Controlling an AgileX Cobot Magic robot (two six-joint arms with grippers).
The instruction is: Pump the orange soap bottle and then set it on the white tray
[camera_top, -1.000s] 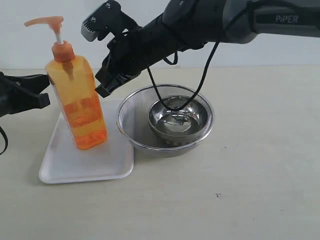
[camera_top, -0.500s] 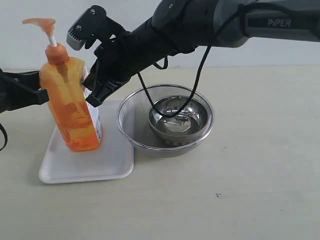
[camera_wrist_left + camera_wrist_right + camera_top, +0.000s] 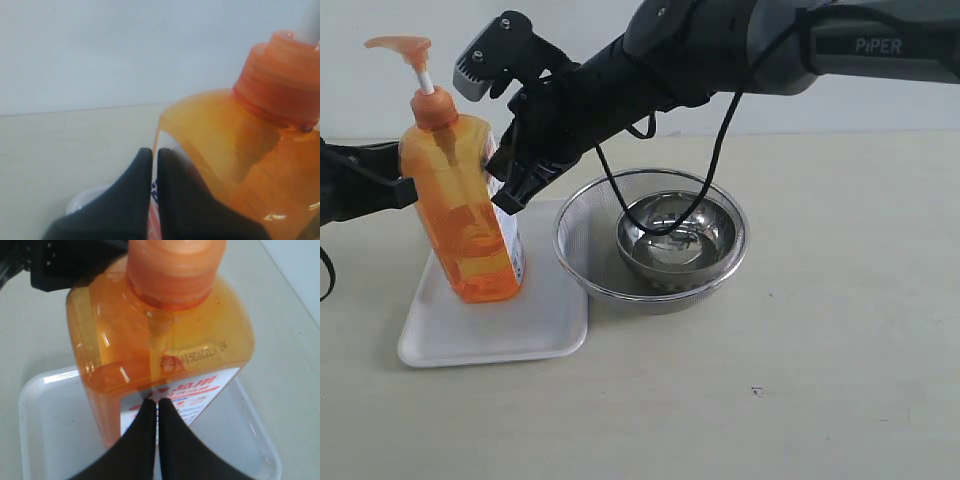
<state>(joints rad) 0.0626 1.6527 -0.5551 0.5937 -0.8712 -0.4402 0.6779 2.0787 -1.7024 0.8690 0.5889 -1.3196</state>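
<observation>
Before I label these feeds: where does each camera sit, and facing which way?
Exterior: off-arm, facing the table; orange soap bottle on white tray, strainer, both arms.
Left wrist: on-arm, along the shut left gripper toward the bottle's shoulder.
Right wrist: on-arm, past the shut right gripper onto bottle and tray.
All three share the bottle.

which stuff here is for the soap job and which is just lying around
For the job: bottle, tray.
Lying about: strainer, bowl sitting inside it.
</observation>
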